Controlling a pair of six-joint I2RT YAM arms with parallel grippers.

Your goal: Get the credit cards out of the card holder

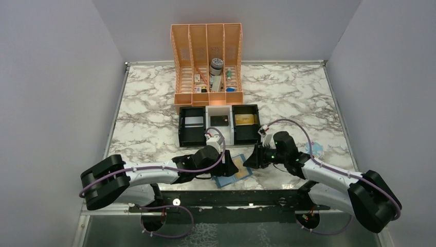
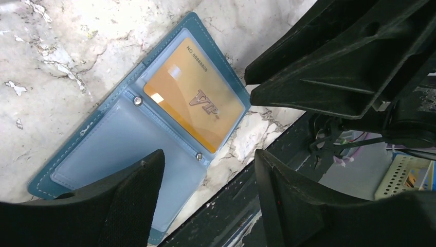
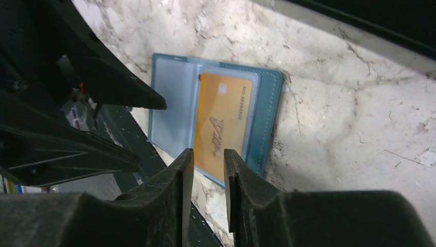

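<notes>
Extracting: gold-tan credit card (image 3: 223, 118), blue bifold card holder (image 3: 270, 98).
Left gripper (image 2: 208, 157): jaws parted.
Right gripper (image 3: 208, 154): nearly closed, grip unclear.
Next: your outward slide.

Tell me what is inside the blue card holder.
One gold credit card sits in one side of the open card holder; its other pocket looks empty. Anything stacked behind that card is covered.

1. Left arm (image 1: 149, 175): white links, bulky black joint housings, base at 7 o'clock.
2. Right arm (image 1: 329, 175): same white-and-black build, base at 5 o'clock, small green light (image 1: 271, 156).
3. Purple cables (image 1: 195, 169) run along both arms.
4. Left gripper (image 2: 208, 154): matte black wedge fingers (image 2: 133, 206), finely textured inner faces.
</notes>
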